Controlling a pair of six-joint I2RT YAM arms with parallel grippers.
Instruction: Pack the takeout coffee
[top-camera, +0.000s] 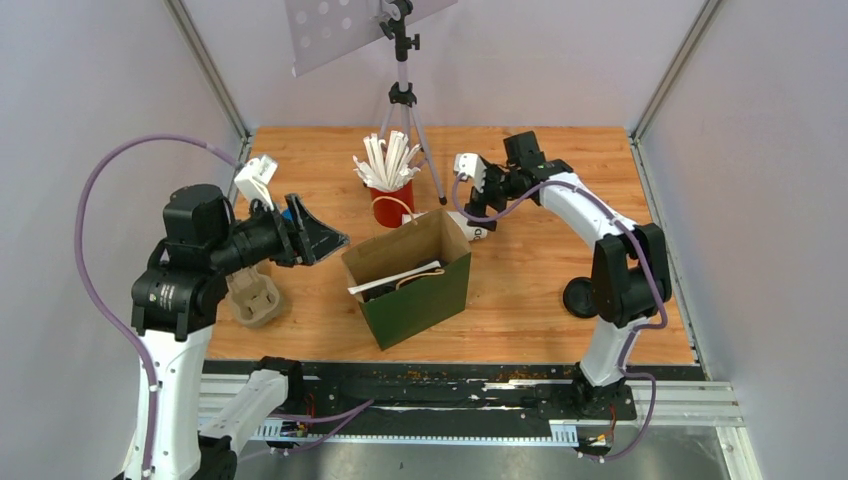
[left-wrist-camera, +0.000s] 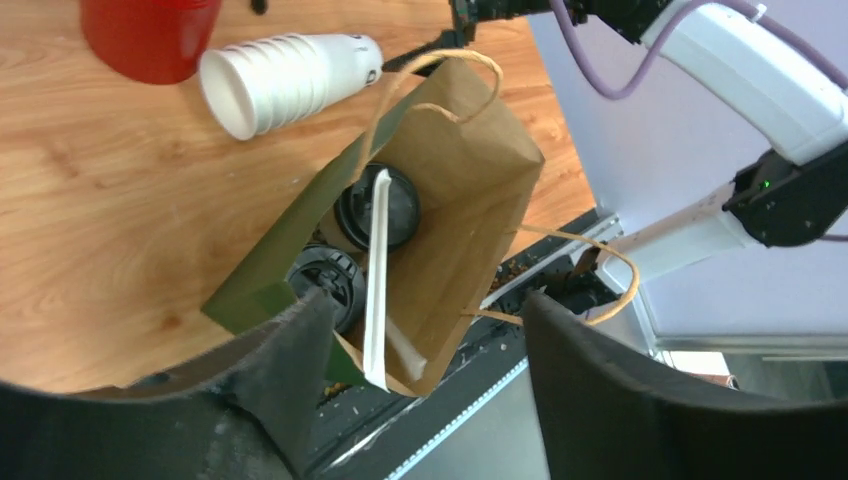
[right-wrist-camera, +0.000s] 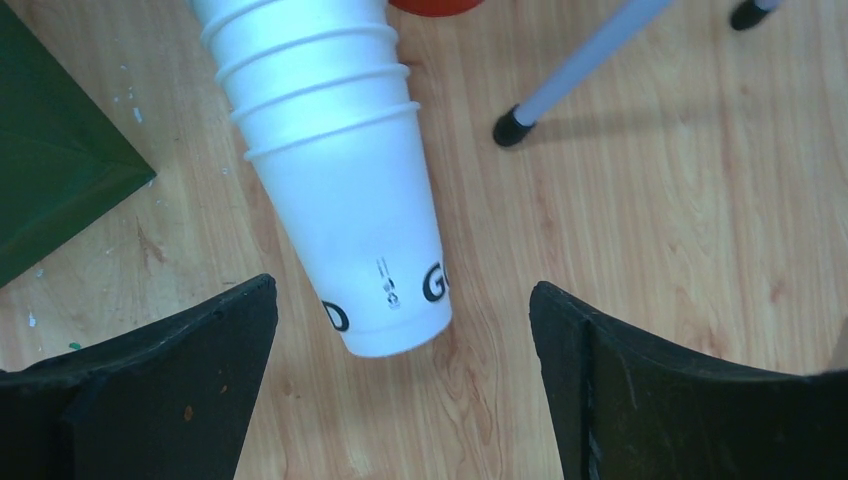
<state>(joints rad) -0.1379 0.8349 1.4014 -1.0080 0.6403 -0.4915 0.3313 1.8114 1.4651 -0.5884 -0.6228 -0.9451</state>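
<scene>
The takeout coffee (left-wrist-camera: 385, 210) is down inside the paper bag (left-wrist-camera: 470, 180), showing only its round black lid (the cup wall under it is hidden). A second black lid (left-wrist-camera: 322, 280) sits just beside it, and a white wrapped straw (left-wrist-camera: 378, 270) lies slanted across both. The bag is green outside and brown inside. It stands open near the front edge of the worktop (top-camera: 540, 260), about midway along it, with its twine handles sticking up. The left gripper (left-wrist-camera: 428, 305) hangs in the air to the left of the bag, its pincer spread wide with nothing between the fingers. Behind the bag a stack of white cups (right-wrist-camera: 330, 150) lies on its side on the wood, closed end toward the right. The right gripper (right-wrist-camera: 402, 288) is above that closed end, its pincer at full spread, one finger to either side and neither touching the cups in the wrist view. A red cup of straws (top-camera: 392, 205) stands further back, between the bag and the back edge, with a tripod (top-camera: 402, 95) behind it. A cardboard cup carrier (top-camera: 255, 300) sits by the left edge, under the left arm.
</scene>
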